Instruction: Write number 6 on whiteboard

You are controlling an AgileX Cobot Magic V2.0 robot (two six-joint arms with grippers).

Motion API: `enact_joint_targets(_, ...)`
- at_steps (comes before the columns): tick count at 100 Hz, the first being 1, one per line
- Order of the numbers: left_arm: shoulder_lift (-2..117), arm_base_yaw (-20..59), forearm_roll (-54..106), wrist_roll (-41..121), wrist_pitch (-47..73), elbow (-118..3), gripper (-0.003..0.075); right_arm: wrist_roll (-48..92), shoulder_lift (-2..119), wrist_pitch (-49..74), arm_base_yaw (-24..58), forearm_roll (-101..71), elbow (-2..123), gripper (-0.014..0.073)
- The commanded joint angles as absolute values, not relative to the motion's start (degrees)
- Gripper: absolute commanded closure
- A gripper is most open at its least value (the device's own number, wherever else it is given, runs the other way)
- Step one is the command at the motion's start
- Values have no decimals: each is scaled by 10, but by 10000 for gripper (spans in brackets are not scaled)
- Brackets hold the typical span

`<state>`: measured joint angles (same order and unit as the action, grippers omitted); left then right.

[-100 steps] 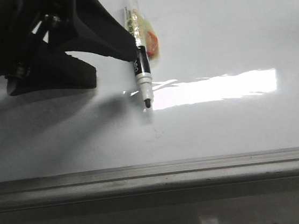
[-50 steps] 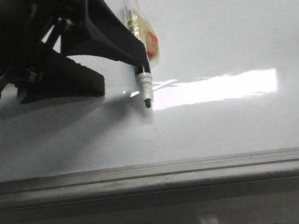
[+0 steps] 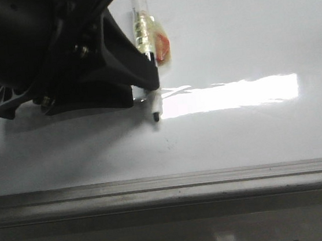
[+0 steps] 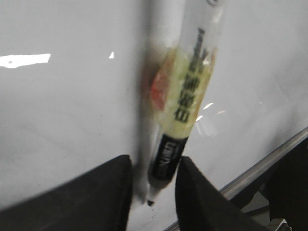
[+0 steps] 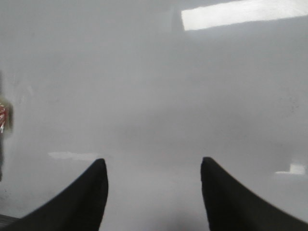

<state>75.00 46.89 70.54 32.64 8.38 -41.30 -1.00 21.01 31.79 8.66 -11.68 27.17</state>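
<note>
Front view: a marker (image 3: 147, 52) is between the left gripper's open fingers, tip at the whiteboard (image 3: 244, 35) centre-left; no stroke visible (right gripper (image 5: 154, 192) spread, empty).

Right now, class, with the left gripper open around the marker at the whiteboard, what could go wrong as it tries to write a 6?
1. The left gripper is open around the marker low on the barrel, leaving a long end above; it might pivot or slip under writing pressure.
2. The tip sits beside the bright glare patch on the whiteboard, so thin strokes may be hard to check.
3. No stroke is visible yet; contact may be too light.
</note>
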Motion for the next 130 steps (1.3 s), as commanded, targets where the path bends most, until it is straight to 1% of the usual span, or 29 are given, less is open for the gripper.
enact_joint_targets(1, 752, 470, 713, 324, 57, -427, 701, -4, 219, 277, 87, -118, 286, 208)
enact_joint_targets(4, 753, 470, 713, 324, 60, -427, 742, -4, 219, 277, 87, -118, 286, 208)
enact_joint_targets(30, 753, 470, 702, 327, 64, -427, 741, -4, 219, 283, 87, -119, 286, 208)
enact_joint_targets(51, 719, 470, 612, 330, 112, -427, 741, 10, 218, 291, 96, -126, 303, 208)
enact_joint_targets(61, 699, 470, 539, 332, 151, -427, 741, 110, 218, 295, 115, -185, 323, 208)
enact_joint_targets(71, 683, 470, 485, 365, 192, -427, 741, 235, 221, 302, 145, -287, 342, 208)
enact_joint_targets(85, 668, 470, 482, 452, 235, -427, 741, 347, 244, 320, 184, -386, 356, 208)
enact_joint_targets(99, 659, 470, 484, 505, 251, -427, 741, 443, 279, 339, 216, -459, 356, 207)
enact_joint_targets(117, 649, 470, 528, 622, 283, -427, 741, 571, 338, 363, 258, -575, 357, 203)
enact_joint_targets(122, 647, 470, 544, 660, 301, -427, 741, 605, 353, 361, 272, -595, 360, 188)
enact_joint_targets(130, 645, 470, 570, 698, 315, -427, 741, 643, 374, 349, 289, -609, 367, 123)
